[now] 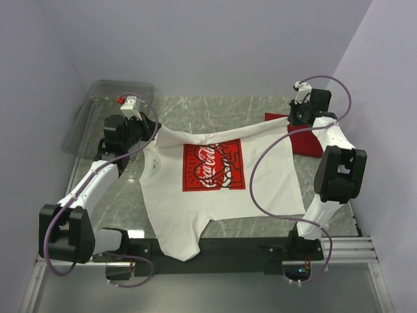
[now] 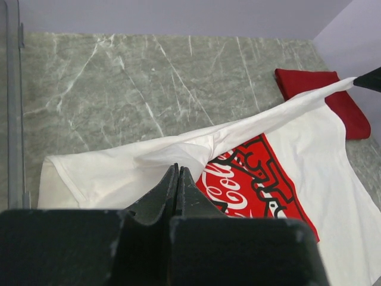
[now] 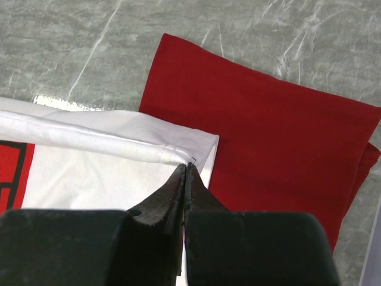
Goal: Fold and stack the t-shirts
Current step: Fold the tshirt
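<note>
Cloth of the white t-shirt (image 1: 221, 202) stretches between our two arms: left pincer (image 2: 177, 171) and right pincer (image 3: 185, 168) each pinch its upper edge. Just beyond the right pincer we see the folded red t-shirt (image 3: 268, 131) on the tabletop (image 2: 119, 89), partly hidden under white cloth.

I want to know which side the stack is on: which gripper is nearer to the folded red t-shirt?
Right. The right gripper pinches the white t-shirt just beside the red t-shirt. The left gripper pinches the same shirt's other end, far across the table.
</note>
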Motion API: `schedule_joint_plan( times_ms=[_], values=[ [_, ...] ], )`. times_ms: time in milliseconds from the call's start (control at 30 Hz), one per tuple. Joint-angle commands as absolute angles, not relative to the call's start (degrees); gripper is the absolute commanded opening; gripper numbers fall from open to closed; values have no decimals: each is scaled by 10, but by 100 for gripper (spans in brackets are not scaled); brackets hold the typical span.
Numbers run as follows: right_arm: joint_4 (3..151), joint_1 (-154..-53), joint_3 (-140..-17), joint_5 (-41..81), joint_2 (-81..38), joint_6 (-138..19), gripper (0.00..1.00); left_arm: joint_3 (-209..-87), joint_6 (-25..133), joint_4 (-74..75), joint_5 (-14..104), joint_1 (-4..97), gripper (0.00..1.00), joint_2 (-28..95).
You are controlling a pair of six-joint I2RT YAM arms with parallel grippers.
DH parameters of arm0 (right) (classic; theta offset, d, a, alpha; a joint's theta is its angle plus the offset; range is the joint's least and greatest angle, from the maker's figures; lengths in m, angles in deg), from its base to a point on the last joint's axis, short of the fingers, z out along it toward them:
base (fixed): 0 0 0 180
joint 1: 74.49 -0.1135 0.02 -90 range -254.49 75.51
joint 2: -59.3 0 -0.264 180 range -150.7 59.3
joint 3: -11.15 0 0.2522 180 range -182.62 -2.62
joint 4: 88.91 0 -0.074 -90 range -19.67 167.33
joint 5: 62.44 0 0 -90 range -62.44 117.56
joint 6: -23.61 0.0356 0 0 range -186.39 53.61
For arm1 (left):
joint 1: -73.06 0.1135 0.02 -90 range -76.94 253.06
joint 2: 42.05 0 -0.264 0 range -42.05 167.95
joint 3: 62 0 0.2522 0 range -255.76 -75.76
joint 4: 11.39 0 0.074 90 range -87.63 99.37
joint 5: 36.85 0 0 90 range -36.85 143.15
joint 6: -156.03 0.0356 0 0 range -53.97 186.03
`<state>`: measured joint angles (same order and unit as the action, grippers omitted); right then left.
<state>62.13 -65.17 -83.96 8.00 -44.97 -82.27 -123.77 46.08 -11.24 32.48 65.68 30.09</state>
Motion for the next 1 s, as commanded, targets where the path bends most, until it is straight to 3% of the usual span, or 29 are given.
schedule_joint_plan(
  times_ms=[0,700,833,967],
  values=[
    [631,-646,-847,86,-442,-824,1,-1245,480,-102,344,650,0,286],
    [641,-644,-796,102,-416,-866,4,-1243,502,-20,387,629,0,264],
    [634,-642,-780,112,-410,-884,9,-1242,503,-10,389,625,0,266],
    [627,-637,-764,117,-390,-897,25,-1243,506,7,388,622,0,264]
  ],
)
